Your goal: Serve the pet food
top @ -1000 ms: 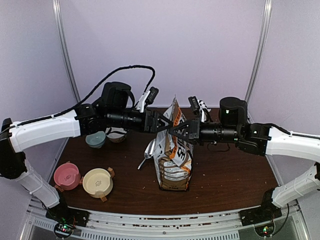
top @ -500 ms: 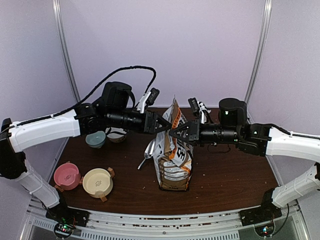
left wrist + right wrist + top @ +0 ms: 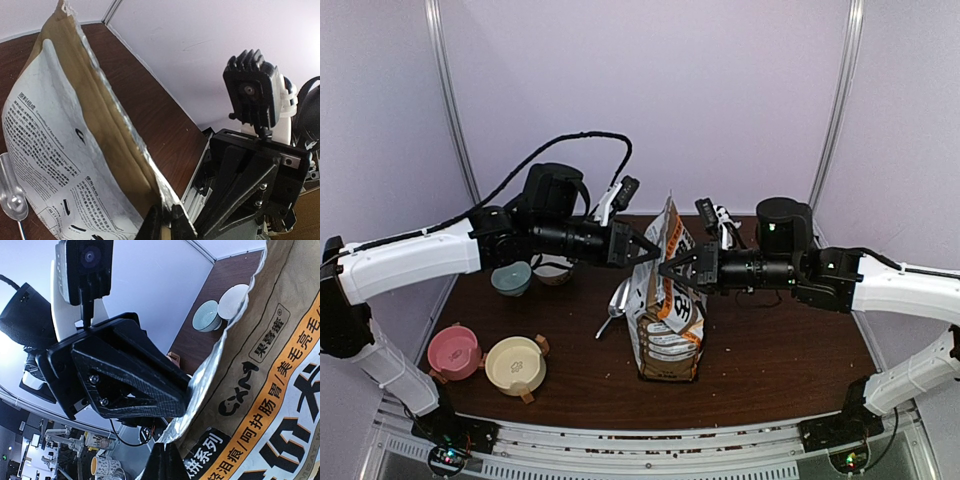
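The printed foil bag (image 3: 670,320) stands upright mid-table with its top torn open. My left gripper (image 3: 652,254) is shut on the left side of the bag's silver rim; in the left wrist view the fingertips (image 3: 166,212) pinch the foil edge of the bag (image 3: 60,150). My right gripper (image 3: 664,269) is shut on the opposite side of the rim; in the right wrist view it (image 3: 167,452) pinches the foil lip of the bag (image 3: 270,380). The two grippers face each other, tips nearly touching. The pet food is hidden inside the bag.
A clear plastic scoop (image 3: 618,300) lies just left of the bag, also in the left wrist view (image 3: 12,200). A teal bowl (image 3: 510,278) and a pale bowl (image 3: 555,270) sit back left. A pink bowl (image 3: 453,350) and a cream bowl (image 3: 515,363) sit front left.
My right gripper's fingers have stayed closed on the bag's rim. The left gripper and the bag have barely moved.
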`<move>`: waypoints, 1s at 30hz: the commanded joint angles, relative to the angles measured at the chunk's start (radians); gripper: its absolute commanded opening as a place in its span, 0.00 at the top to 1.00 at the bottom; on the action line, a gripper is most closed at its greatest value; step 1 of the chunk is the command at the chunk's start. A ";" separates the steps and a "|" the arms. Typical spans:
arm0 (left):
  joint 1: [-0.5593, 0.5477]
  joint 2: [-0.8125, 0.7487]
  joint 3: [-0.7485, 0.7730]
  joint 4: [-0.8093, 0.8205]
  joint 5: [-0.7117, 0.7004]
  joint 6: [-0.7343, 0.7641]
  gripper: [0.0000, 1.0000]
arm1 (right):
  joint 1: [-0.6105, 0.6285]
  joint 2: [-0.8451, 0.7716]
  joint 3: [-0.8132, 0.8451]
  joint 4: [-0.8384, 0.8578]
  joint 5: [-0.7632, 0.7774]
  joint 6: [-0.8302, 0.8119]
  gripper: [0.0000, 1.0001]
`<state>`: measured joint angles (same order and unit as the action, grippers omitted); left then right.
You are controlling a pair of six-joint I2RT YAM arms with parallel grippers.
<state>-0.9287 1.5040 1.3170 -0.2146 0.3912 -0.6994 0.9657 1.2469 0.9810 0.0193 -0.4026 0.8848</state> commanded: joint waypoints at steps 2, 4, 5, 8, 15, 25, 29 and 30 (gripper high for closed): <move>0.001 0.024 0.011 0.032 0.037 -0.008 0.92 | 0.018 0.006 0.009 -0.052 0.004 -0.027 1.00; 0.001 0.026 0.014 0.038 0.043 -0.010 0.95 | 0.018 0.010 0.014 -0.063 0.004 -0.031 1.00; 0.001 0.029 0.017 0.038 0.045 -0.011 0.96 | 0.019 0.013 0.018 -0.068 0.004 -0.034 1.00; 0.001 0.034 0.022 0.038 0.047 -0.018 1.00 | 0.023 0.019 0.029 -0.082 0.008 -0.042 1.00; 0.001 0.033 0.063 -0.040 0.021 0.004 0.85 | 0.025 0.030 0.043 -0.086 0.003 -0.052 1.00; 0.001 0.018 0.107 -0.186 -0.051 0.044 0.76 | 0.030 0.065 0.061 -0.017 -0.039 -0.045 1.00; 0.001 0.005 0.109 -0.230 -0.088 0.053 0.75 | 0.033 0.079 0.064 -0.005 -0.044 -0.040 1.00; 0.001 0.005 0.112 -0.241 -0.094 0.054 0.75 | 0.033 0.080 0.066 -0.007 -0.044 -0.041 1.00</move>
<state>-0.9287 1.5215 1.4017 -0.3828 0.3573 -0.6746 0.9817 1.3083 1.0241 -0.0086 -0.4084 0.8425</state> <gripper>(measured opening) 0.248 0.013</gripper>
